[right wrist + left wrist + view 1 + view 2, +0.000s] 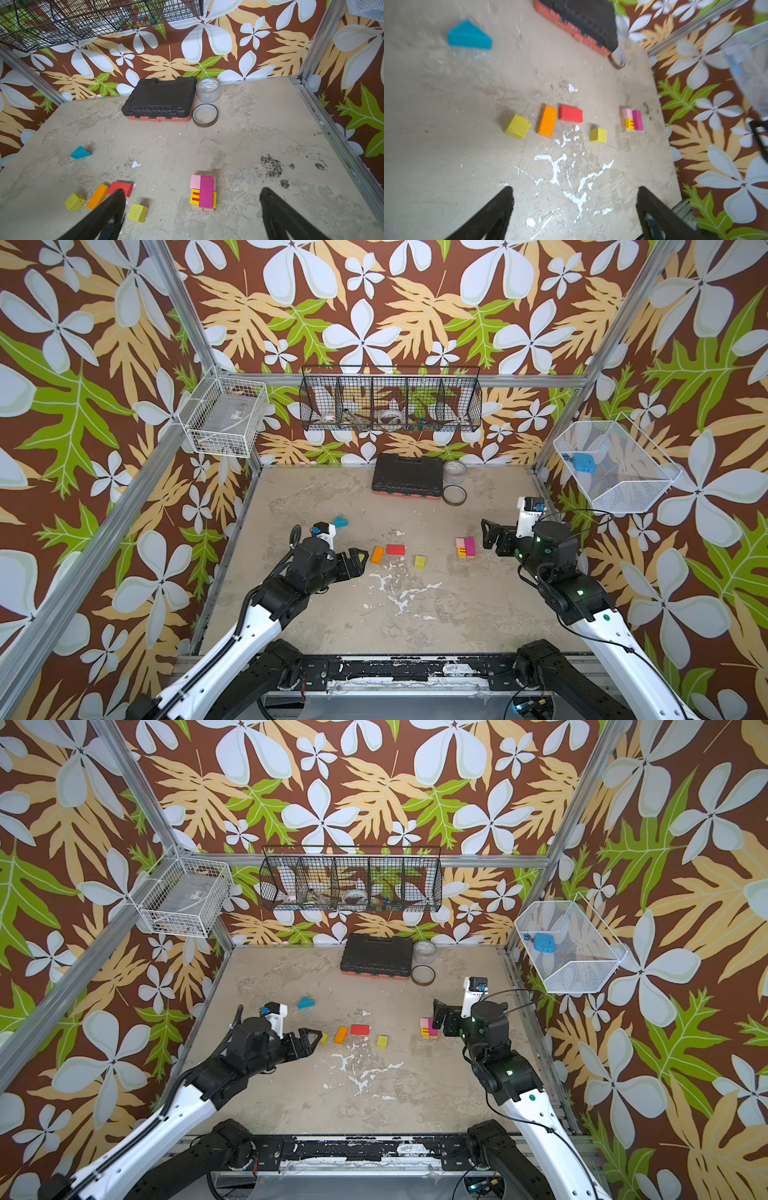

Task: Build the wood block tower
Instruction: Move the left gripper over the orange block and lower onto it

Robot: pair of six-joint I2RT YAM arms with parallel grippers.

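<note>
The tower [464, 547] [202, 192] is a low stack: a magenta brick lies over a pink brick and a striped-yellow brick, with plain wood at the bottom. My right gripper [486, 536] [191, 197] hovers open just right of it, holding nothing. Loose wood blocks lie in a row: a yellow cube [518, 126], an orange brick [377, 554], a red brick [395, 549] and another yellow cube [419, 561]. The teal wedge [340, 521] sits farther back. My left gripper [357, 563] [575, 195] is open and empty, its tips well above the table.
A black tool case [407, 481] stands at the back, with a clear tape roll [454, 470] and a brown tape ring [454, 494] beside it. Wire baskets hang on the walls; the white mesh one [623, 489] holds a blue gadget [579, 462].
</note>
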